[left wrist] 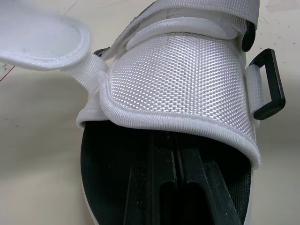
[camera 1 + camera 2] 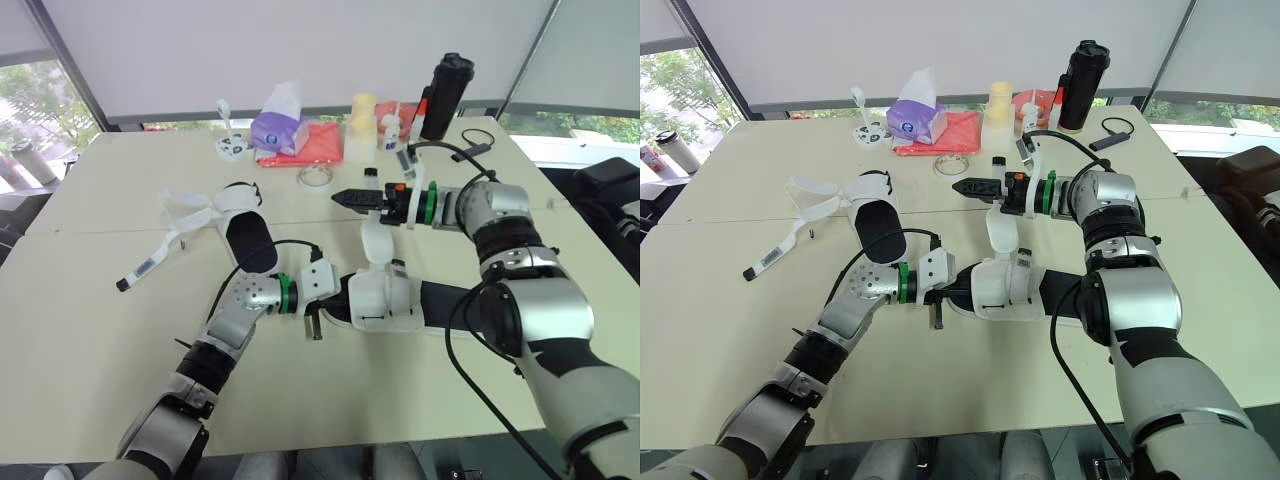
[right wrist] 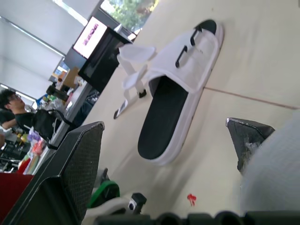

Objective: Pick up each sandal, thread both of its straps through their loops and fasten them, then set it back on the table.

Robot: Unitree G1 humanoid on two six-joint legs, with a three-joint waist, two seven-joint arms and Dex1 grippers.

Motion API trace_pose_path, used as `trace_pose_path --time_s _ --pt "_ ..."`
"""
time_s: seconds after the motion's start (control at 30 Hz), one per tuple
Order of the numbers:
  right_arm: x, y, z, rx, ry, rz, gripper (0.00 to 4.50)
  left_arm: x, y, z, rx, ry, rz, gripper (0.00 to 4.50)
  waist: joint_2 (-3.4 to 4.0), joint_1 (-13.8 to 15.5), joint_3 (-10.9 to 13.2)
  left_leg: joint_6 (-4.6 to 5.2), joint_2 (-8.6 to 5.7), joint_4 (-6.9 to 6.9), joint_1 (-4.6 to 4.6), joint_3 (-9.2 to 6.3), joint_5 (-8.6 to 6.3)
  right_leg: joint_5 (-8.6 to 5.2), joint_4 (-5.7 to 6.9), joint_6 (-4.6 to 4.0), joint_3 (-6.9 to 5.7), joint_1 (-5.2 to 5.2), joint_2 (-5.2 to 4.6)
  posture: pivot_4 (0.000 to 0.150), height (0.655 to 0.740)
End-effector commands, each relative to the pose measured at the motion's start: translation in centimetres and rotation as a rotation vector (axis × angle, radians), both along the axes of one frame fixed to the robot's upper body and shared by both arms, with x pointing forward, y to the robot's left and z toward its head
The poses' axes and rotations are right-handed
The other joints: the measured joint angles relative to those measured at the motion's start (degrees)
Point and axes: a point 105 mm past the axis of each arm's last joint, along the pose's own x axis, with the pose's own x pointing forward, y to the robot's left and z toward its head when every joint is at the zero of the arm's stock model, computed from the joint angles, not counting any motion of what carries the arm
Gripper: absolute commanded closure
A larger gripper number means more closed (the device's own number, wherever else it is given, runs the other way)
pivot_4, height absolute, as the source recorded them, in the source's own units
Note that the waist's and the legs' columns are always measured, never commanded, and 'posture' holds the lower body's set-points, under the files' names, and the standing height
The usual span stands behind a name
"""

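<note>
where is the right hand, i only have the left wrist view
observer: The right hand hovers open over the table, just beyond the sandal you see.
operator: that loose strap, fastened yet
observer: No, the strap lies loose below the right hand.
operator: other sandal
observer: The second sandal lies farther to the robot's left, its straps undone.

Head stereo pair looked forward-down over the table (image 2: pixel 80 330). Left wrist camera sat tight against near sandal (image 1: pixel 178 79); right wrist camera looked low toward far sandal (image 3: pixel 173 108); head views shared both.
</note>
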Motion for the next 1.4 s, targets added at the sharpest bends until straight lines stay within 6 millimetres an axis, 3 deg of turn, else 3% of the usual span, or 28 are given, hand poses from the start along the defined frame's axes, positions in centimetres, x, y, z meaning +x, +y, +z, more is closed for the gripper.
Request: trace_pose_path --time_s 0.03,0.27,0.3,0.4,0.6,0.83,0.9,1.0,1.17,1.4 --pt "0.3 0.2 2.5 0.028 -0.071 -0.002 0.02 0.1 -0.1 -0.1 0.011 -0.01 0.003 4.5 0.0 0.0 0.0 0.0 0.0 0.0 0.0 0.0 0.0 0.0 0.0 0.0 0.0 0.0 0.0 0.15 0.74" --pt "0.4 0.0 2.9 0.03 -0.081 -0.015 0.02 0.0 -0.2 -0.1 0.012 -0.011 -0.003 4.5 0.0 0.0 0.0 0.0 0.0 0.0 0.0 0.0 0.0 0.0 0.0 0.0 0.0 0.0 0.0 0.15 0.74" --pt "0.4 -0.1 3.0 0.033 -0.083 -0.015 0.26 0.0 -0.2 -0.1 0.013 -0.011 -0.005 4.5 0.0 0.0 0.0 0.0 0.0 0.0 0.0 0.0 0.0 0.0 0.0 0.0 0.0 0.0 0.0 0.15 0.74" --pt "0.4 -0.2 3.3 0.034 -0.092 -0.016 1.32 0.0 -0.2 -0.1 0.013 -0.012 -0.006 4.5 0.0 0.0 0.0 0.0 0.0 0.0 0.0 0.0 0.0 0.0 0.0 0.0 0.0 0.0 0.0 0.15 0.74" --pt "0.5 -0.3 4.1 0.042 -0.117 -0.025 4.48 0.0 -0.3 -0.1 0.014 -0.015 -0.011 4.5 0.0 0.0 0.0 0.0 0.0 0.0 0.0 0.0 0.0 0.0 0.0 0.0 0.0 0.0 0.0 0.15 0.74" --pt "0.3 -0.8 4.9 -0.019 -0.197 -0.026 4.48 -0.1 -0.4 -0.1 0.014 -0.014 -0.013 4.5 0.01 0.0 0.0 0.0 0.0 0.0 0.0 0.01 0.0 0.0 0.0 0.0 0.0 -0.01 0.0 0.15 0.74" --pt "-0.5 -0.9 4.5 -0.159 -0.345 -0.007 4.48 -0.1 -0.3 -0.1 0.014 -0.014 -0.013 4.5 0.01 0.0 0.0 0.0 0.0 -0.01 0.0 0.0 0.0 0.0 0.01 0.0 0.0 -0.02 0.0 0.15 0.74" --pt "-4.9 0.1 2.5 -0.321 -0.514 0.096 4.48 0.0 -0.1 -0.2 0.014 -0.006 -0.009 4.5 -0.01 0.4 0.0 -0.01 -0.02 -0.01 -0.01 -0.03 0.0 -0.02 -0.02 0.03 -0.01 0.0 -0.02 0.15 0.74" --pt "-10.7 1.4 1.4 -0.366 -0.617 0.15 4.48 0.1 0.0 -0.2 0.009 0.01 -0.005 4.5 0.03 0.0 0.0 0.0 -0.01 -0.03 -0.04 -0.02 0.0 -0.01 0.02 0.02 0.02 -0.07 -0.02 0.15 0.74" --pt "-14.1 2.1 0.3 -0.446 -0.703 0.198 4.48 0.5 0.2 0.1 -0.022 0.051 0.015 4.5 -0.01 0.6 -0.1 -0.01 0.03 0.06 0.06 -0.08 0.01 0.0 -0.11 0.0 -0.03 0.14 0.0 0.15 0.74"
